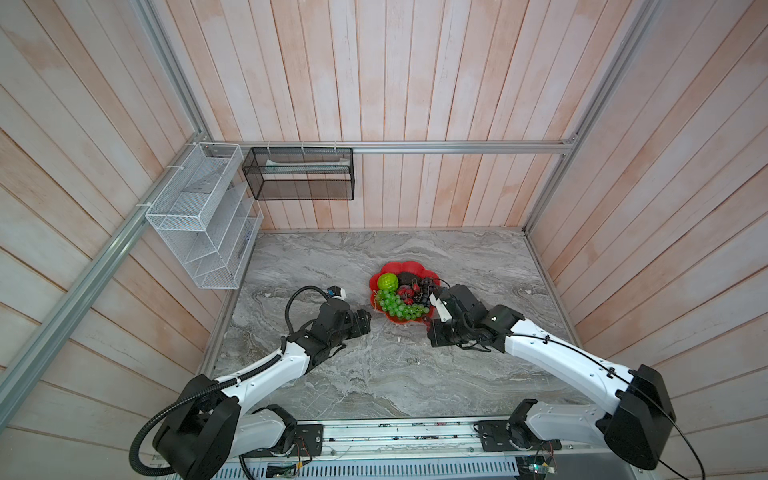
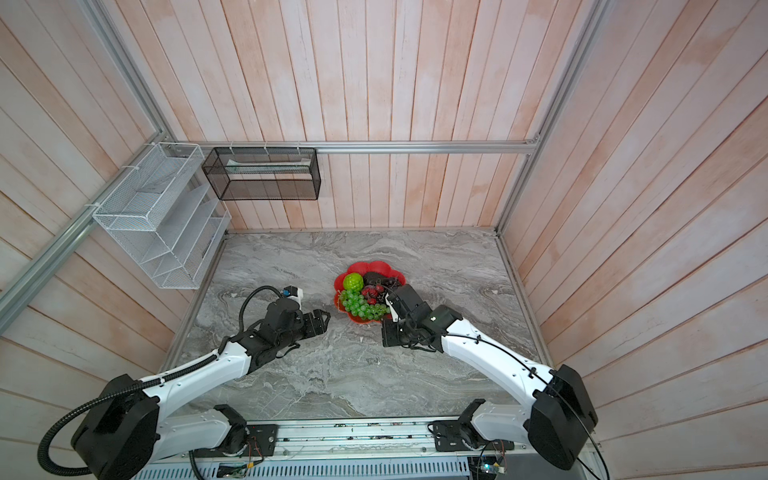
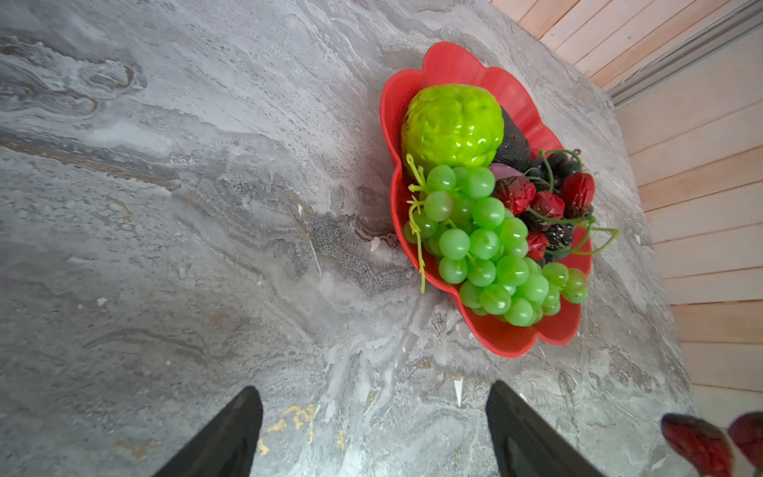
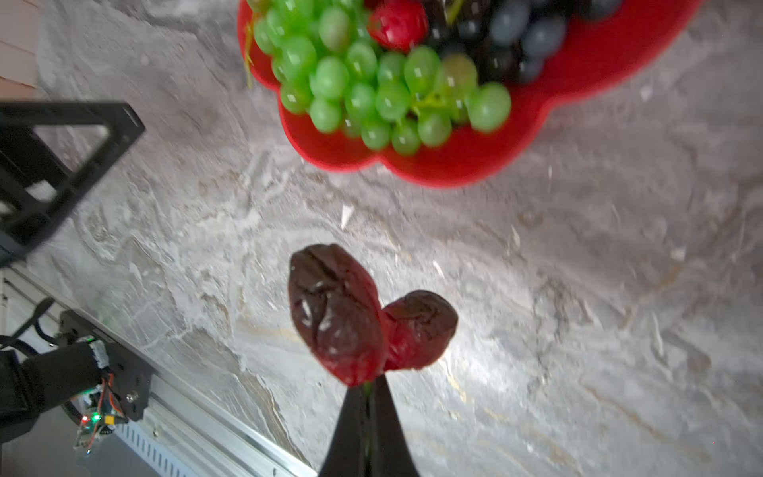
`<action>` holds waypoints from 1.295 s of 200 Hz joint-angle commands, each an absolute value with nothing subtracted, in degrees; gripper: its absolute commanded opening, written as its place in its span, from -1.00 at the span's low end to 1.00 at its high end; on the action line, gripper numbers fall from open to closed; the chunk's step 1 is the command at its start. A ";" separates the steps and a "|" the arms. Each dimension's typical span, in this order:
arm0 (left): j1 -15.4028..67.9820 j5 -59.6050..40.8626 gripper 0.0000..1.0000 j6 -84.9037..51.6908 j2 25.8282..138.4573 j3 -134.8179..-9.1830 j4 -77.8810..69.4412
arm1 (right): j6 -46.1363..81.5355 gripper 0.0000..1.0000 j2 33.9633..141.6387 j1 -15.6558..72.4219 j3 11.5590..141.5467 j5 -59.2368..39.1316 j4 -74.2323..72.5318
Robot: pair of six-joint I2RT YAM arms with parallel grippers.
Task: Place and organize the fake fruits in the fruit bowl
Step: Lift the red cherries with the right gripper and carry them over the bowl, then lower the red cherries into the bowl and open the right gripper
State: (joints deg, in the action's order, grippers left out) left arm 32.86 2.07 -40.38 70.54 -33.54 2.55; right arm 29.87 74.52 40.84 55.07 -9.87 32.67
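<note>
The red scalloped fruit bowl (image 1: 405, 266) (image 3: 512, 342) sits mid-table. Packed inside are a green grape bunch (image 1: 399, 305) (image 3: 487, 247), a bumpy lime-green ball (image 1: 387, 281) (image 3: 452, 124), a dark avocado-like oval (image 3: 512, 144), dark grapes (image 4: 516, 33) and red stemmed berries (image 3: 545, 202). My right gripper (image 4: 366, 388) is shut on the green stem of two red berries (image 4: 338, 314), held above the table just short of the bowl's near rim (image 4: 454, 165). My left gripper (image 3: 373, 388) (image 1: 365, 320) hovers open and empty, left of the bowl.
A white wire rack (image 1: 199, 216) and a black mesh basket (image 1: 299, 174) hang on the back left walls. Wooden walls close in the grey marble table (image 1: 374, 374) on three sides. An aluminium rail (image 1: 395, 432) runs along the front edge.
</note>
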 commanded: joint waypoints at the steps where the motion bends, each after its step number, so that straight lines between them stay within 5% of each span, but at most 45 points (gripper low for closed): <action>1: 32.30 4.22 0.75 -42.36 69.79 -34.98 3.87 | 22.00 -1.00 78.42 36.93 57.65 -17.55 25.86; 94: 31.38 2.24 0.74 -42.98 73.56 -41.75 15.05 | 16.15 -1.00 96.65 23.61 69.33 -34.16 9.78; 259: 30.03 1.76 0.72 -42.80 78.57 -43.79 16.82 | 6.53 -1.00 109.50 21.71 78.39 -37.56 21.56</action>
